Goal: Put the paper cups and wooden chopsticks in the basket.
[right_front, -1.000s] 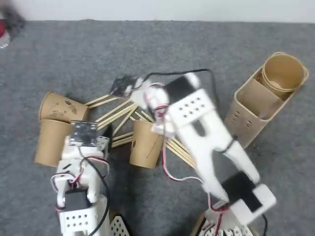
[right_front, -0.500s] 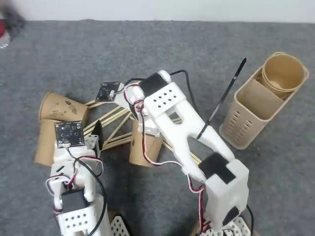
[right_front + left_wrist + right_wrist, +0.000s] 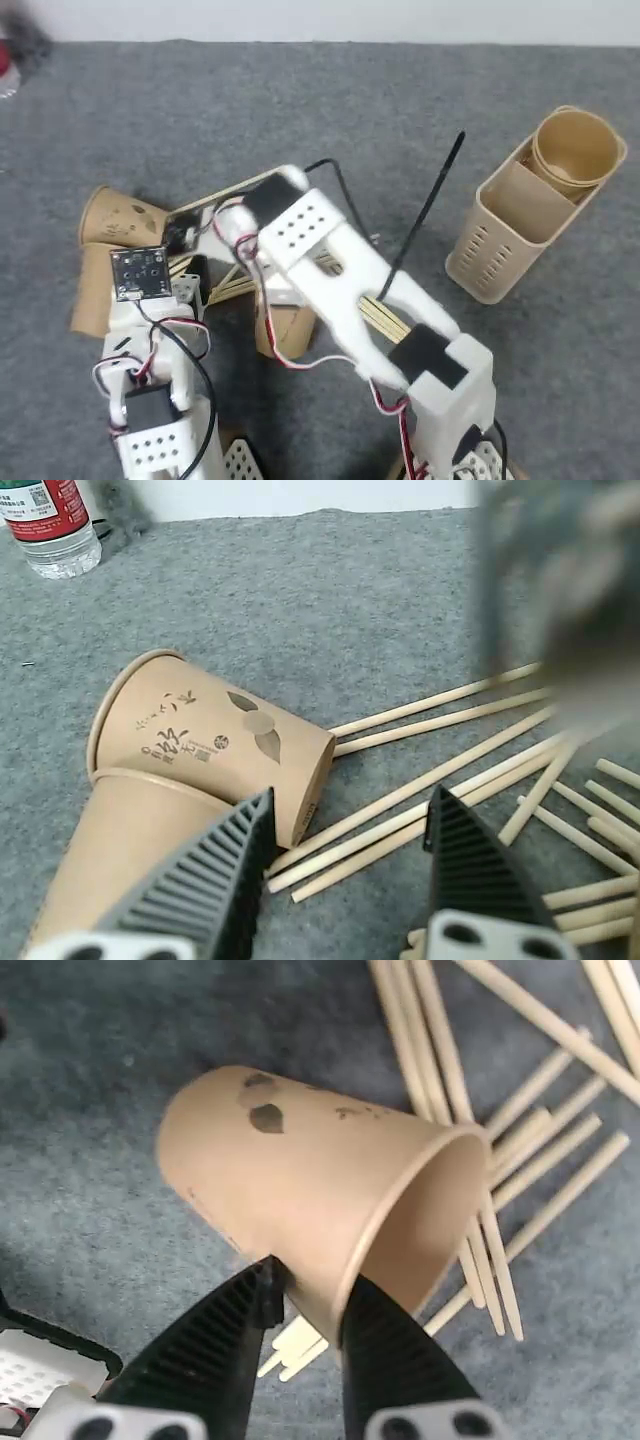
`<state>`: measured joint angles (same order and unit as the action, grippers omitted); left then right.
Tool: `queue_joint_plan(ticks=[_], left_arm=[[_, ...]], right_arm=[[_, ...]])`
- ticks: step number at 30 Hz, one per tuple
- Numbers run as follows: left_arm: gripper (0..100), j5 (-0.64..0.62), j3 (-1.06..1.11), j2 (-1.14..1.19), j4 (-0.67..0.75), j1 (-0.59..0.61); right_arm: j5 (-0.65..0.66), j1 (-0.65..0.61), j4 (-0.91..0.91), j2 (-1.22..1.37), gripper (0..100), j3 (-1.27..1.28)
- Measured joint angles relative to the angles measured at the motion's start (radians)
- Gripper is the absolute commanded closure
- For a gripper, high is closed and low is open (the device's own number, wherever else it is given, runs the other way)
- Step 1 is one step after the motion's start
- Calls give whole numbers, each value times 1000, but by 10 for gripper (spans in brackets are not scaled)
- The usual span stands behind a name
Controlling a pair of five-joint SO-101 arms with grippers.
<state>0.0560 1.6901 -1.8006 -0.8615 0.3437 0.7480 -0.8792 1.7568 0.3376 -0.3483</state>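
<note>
1. Right wrist view puts the right gripper (image 3: pixel 315 1295) clamped on the cup (image 3: pixel 290 1160). One finger is outside the wall, the other is inside the mouth, and the rim is pinched between them.
2. That cup lies on its side with its long axis flat along the table (image 3: pixel 400 90). Its mouth is at the gripper and its base points away from it. The mouth overlaps a scatter of chopsticks (image 3: pixel 420 1035); I cannot tell whether it rests on them or hangs just above.
3. Seen from the high view, the cup sits under the right arm (image 3: pixel 330 260) near the middle of the table. The basket (image 3: pixel 490 260) stands well apart from it, out on that arm's own side.
4. So the carry runs sideways from the middle of the table toward the right edge. The right arm is the nearer one to the basket, and the left arm (image 3: pixel 155 400) is on the far side of the cup from it.
5. A stowed cup (image 3: pixel 572 148) stands upright, mouth up, in the basket's far compartment. By my reckoning the held cup has to turn from flat to upright, base down, on the way over if it is to nest there. The rim grip leaves the base free for that.
6. The left gripper (image 3: pixel 352 805) has its fingers apart and holds nothing. It hovers near the left cups (image 3: pixel 210 735), which lie on their sides touching each other with chopsticks just beside them. Those look like the nearer work for it.
</note>
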Motion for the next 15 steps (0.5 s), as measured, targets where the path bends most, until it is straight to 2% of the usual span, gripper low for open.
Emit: queue_joint_plan(ticks=[8, 15], left_arm=[[765, 0, 0, 0, 0, 0], [765, 0, 0, 0, 0, 2]], right_arm=[[0, -21, 2, -63, 991, 9], [-2, 160, 2, -328, 991, -46]])
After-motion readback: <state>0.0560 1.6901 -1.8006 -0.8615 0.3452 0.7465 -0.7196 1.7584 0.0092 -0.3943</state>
